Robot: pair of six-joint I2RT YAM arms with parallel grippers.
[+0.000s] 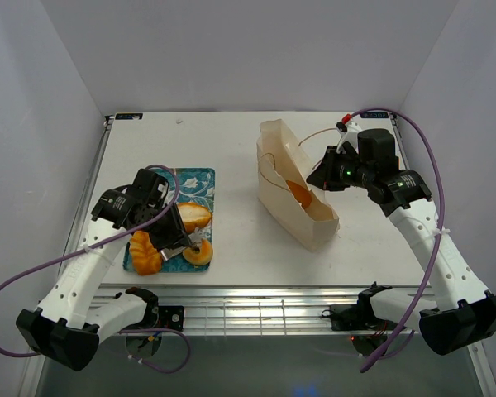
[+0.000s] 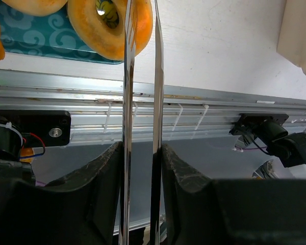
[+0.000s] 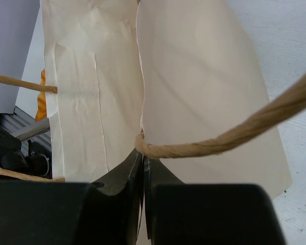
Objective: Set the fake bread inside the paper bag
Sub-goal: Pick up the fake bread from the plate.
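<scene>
The teal tray (image 1: 200, 180) holds three pieces of fake bread: an oval roll (image 1: 195, 217), a ridged pastry (image 1: 145, 253) and a ring bagel (image 1: 199, 254). My left gripper (image 1: 189, 241) is well above the tray's near end. Its long metal fingers (image 2: 128, 76) are part open, clear of the ring bagel (image 2: 104, 30), which rests on the tray (image 2: 41, 43). The paper bag (image 1: 293, 186) stands open at centre right with one orange pastry (image 1: 298, 192) inside. My right gripper (image 1: 321, 178) is shut on the bag's rim (image 3: 141, 115), beside the cord handle (image 3: 229, 138).
The table's metal front rail (image 2: 194, 102) runs just below the tray. Both arm bases and their cables (image 1: 360, 318) sit at the near edge. A wall closes in each side of the white tabletop (image 1: 231, 141).
</scene>
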